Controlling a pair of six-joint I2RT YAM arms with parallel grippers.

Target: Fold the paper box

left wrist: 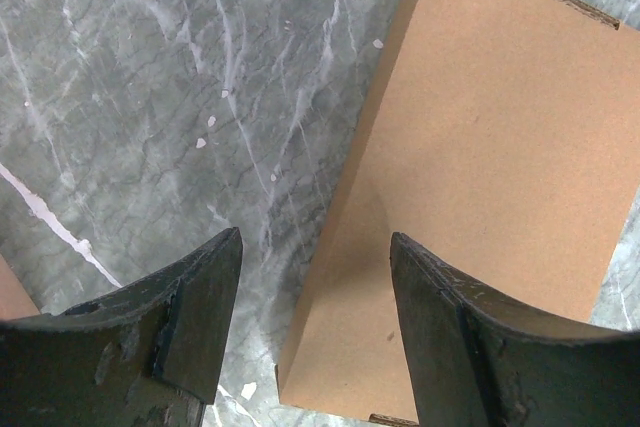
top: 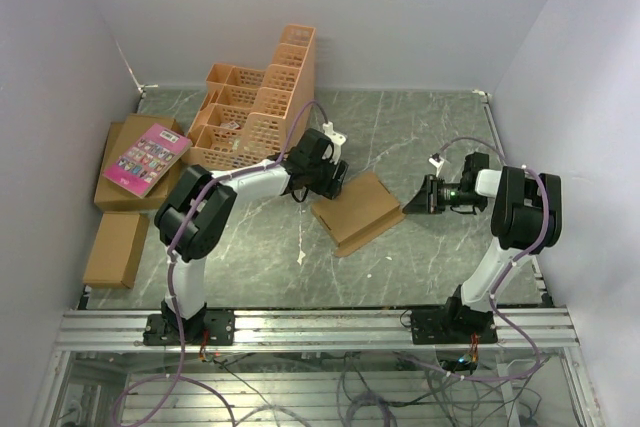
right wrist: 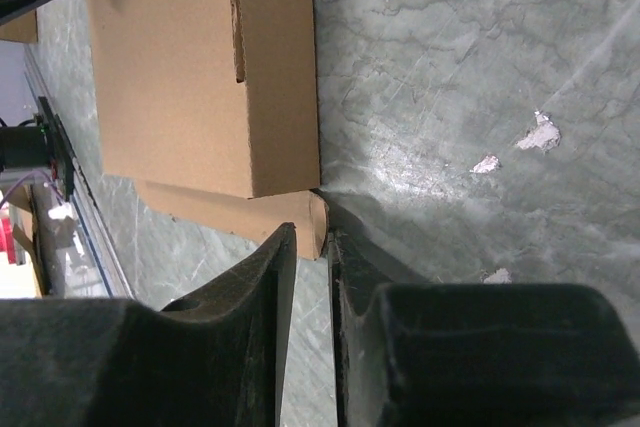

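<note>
My left arm (top: 235,187) reaches out from its base and bends across toward the middle. Its wrist is tipped down and the left gripper (left wrist: 312,247) points at the surface, fingers (left wrist: 200,317) spread wide. My right arm (top: 515,212) stands tall with the elbow folded, forearm turned inward and low. The right gripper (right wrist: 312,242) slants down toward the surface, fingers (right wrist: 240,327) close together — only a thin slit between them. Whether they pinch anything I can't tell.
</note>
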